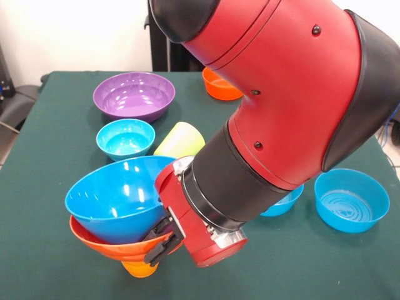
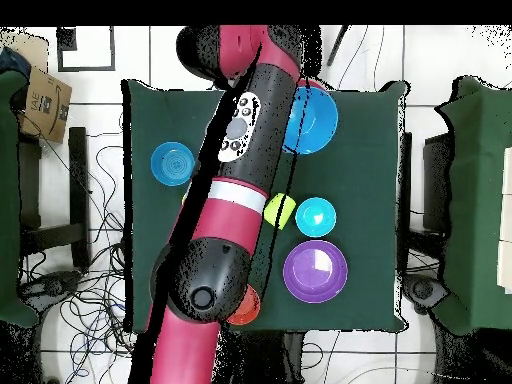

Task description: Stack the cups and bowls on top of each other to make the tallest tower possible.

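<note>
The tower stands at the table's near left: a large blue bowl (image 1: 115, 197) sits tilted inside a wider orange bowl (image 1: 106, 245), which rests on an orange cup (image 1: 140, 269). My gripper (image 1: 161, 240) is at the tower's right side, its black fingers (image 1: 164, 229) shut on the orange bowl's rim. From overhead the arm hides the gripper and only the big blue bowl (image 2: 312, 118) and a sliver of the orange bowl's rim show of the tower. A pale yellow cup (image 1: 180, 140) (image 2: 280, 210) lies on its side behind the tower.
A purple bowl (image 1: 134, 95) (image 2: 316, 271) and a small blue bowl (image 1: 125, 139) (image 2: 316, 216) sit behind. A small orange bowl (image 1: 219, 87) is at the back. A medium blue bowl (image 1: 351, 200) (image 2: 172, 163) stands at the right, another (image 1: 286, 203) half hidden under the arm.
</note>
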Robot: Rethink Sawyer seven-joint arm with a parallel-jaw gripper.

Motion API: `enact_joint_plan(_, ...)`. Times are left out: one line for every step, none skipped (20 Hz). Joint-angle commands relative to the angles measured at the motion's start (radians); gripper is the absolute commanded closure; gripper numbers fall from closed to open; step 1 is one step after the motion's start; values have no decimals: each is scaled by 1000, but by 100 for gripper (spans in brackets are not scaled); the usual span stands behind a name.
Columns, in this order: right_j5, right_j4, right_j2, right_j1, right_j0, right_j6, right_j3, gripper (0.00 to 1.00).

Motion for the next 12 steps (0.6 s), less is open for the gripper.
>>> enact_joint_plan(-13, -13, 16, 3, 23, -54, -17, 100)
enact_joint_plan(-7, -10, 16, 2, 22, -57, -18, 100)
enact_joint_plan(6, -2, 15, 3, 19, -64, -22, 100)
enact_joint_plan(12, 2, 14, 3, 17, -68, -25, 100)
enact_joint_plan(27, 11, 14, 3, 13, -80, -29, 100)
enact_joint_plan(34, 15, 11, 3, 8, -100, -36, 100)
enact_joint_plan(40, 20, 9, 3, 2, -119, -44, 100)
enact_joint_plan(42, 22, 10, 4, 0, -129, -46, 100)
enact_joint_plan(37, 19, 19, 7, 0, -144, -44, 100)
enact_joint_plan(29, 13, 30, 11, 4, -149, -38, 100)
enact_joint_plan(22, 6, 41, 14, 8, -154, -31, 100)
enact_joint_plan(19, 2, 45, 17, 10, -161, -30, 100)
